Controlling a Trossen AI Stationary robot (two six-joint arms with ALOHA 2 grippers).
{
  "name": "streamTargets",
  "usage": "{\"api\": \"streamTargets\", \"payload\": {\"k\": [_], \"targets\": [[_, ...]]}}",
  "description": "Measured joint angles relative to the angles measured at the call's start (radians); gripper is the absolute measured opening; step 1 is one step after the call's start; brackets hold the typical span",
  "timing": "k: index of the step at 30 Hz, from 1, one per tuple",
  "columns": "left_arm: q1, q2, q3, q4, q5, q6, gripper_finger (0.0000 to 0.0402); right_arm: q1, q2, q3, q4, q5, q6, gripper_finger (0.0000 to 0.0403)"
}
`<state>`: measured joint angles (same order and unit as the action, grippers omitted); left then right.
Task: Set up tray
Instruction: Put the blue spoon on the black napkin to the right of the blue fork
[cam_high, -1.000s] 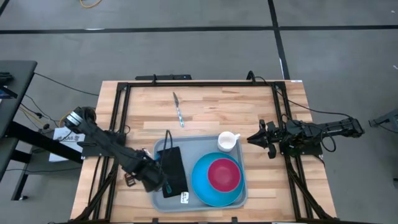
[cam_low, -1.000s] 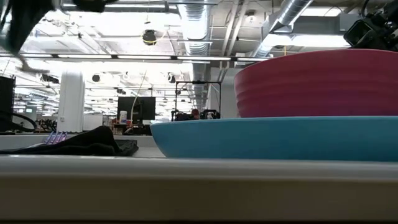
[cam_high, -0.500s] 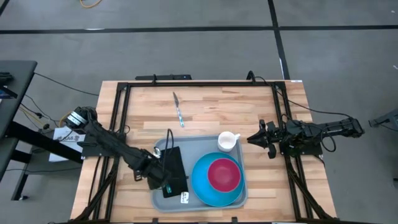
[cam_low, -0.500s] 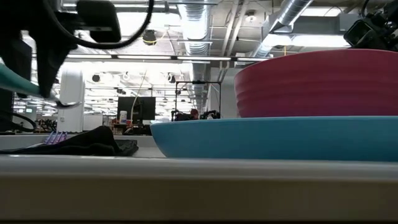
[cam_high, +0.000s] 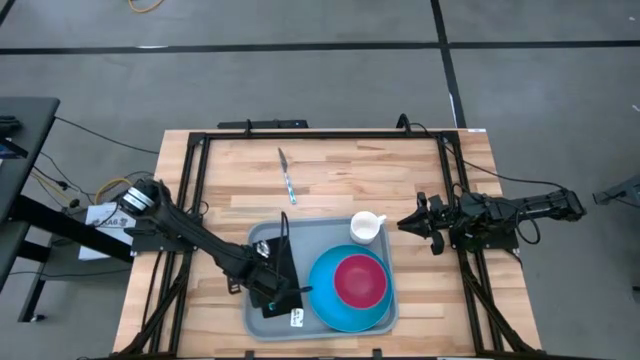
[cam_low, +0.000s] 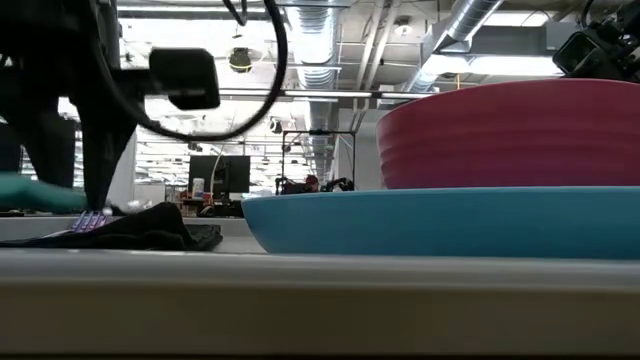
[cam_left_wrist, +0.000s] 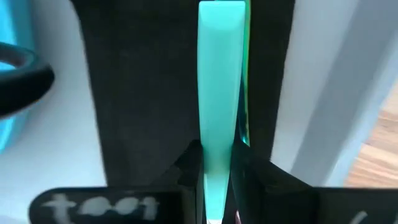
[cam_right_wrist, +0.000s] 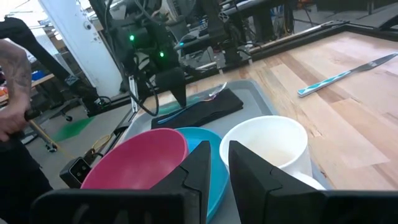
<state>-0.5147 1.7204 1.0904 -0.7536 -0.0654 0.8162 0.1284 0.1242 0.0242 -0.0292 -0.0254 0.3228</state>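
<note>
The tray (cam_high: 262, 238) sits at the near middle of the table (cam_high: 330, 165). The left gripper (cam_left_wrist: 217, 163) squeezes a teal spoon handle (cam_left_wrist: 219, 87) over the black napkin (cam_high: 285, 262). Dropped crooked, the spoon may slide off. The right gripper (cam_high: 408, 224) is empty and still.

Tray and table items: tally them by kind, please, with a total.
Trays: 1, the tray
Plates: 1, blue plate
Bowls: 1, pink bowl
Cups: 1, white cup
Napkins: 1, black napkin
Cutlery: 3, teal-handled utensil in the left gripper, fork on the napkin, knife on the table
Total: 8
</note>
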Motion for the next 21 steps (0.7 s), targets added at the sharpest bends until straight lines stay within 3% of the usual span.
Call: {"api": "streamTargets", "payload": {"k": [10,21], "targets": [[0.005,0.043,0.0,0.111,-0.013,-0.01,0.0037,0.0,0.0,0.0,-0.001,0.0,0.0,0.0051],[0.013,0.043,0.0,0.114,0.006,-0.009,0.0037,0.0,0.0,0.0,-0.001,0.0,0.0,0.0051]]}}
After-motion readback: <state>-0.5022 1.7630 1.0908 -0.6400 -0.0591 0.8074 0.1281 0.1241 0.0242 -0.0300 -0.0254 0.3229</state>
